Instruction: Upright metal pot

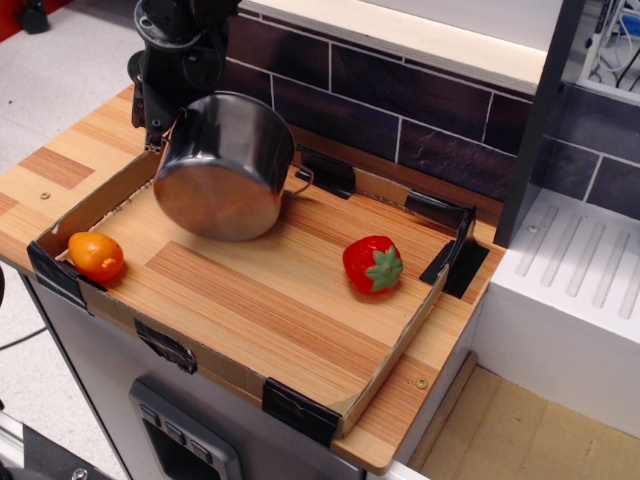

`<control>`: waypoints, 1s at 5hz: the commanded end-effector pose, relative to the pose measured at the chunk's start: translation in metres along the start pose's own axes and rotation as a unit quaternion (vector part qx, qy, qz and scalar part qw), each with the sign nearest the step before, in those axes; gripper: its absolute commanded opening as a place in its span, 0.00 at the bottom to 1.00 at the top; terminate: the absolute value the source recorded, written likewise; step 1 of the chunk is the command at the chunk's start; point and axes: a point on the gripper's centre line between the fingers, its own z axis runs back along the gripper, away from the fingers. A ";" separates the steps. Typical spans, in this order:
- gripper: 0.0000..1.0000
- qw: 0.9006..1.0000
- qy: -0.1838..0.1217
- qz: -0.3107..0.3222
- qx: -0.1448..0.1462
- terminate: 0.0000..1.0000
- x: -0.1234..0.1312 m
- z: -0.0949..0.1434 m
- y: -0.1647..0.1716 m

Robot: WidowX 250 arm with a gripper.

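The metal pot (220, 165) lies on its side at the back left of the wooden tray (290, 310). Its flat round base faces me and its mouth points back toward the wall. One wire loop handle (299, 180) shows on its right side. My black gripper (157, 133) hangs at the pot's upper left, right against its rim. The fingertips are partly hidden behind the pot, so I cannot see how the jaws stand.
A toy strawberry (372, 265) lies at the tray's right middle. An orange toy fruit (96, 255) lies in the front left corner. Low cardboard walls (390, 355) edge the tray. A dark tiled wall (400, 100) stands behind and a white drainboard (575, 290) at right.
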 end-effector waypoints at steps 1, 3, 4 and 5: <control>0.00 0.984 -0.059 0.084 0.143 0.00 0.003 0.031 0.027; 0.00 0.945 -0.123 0.167 0.253 0.00 0.006 0.052 0.036; 0.00 0.933 -0.132 0.158 0.295 0.00 0.009 0.043 0.028; 0.00 0.934 -0.125 0.137 0.303 0.00 0.011 0.032 0.017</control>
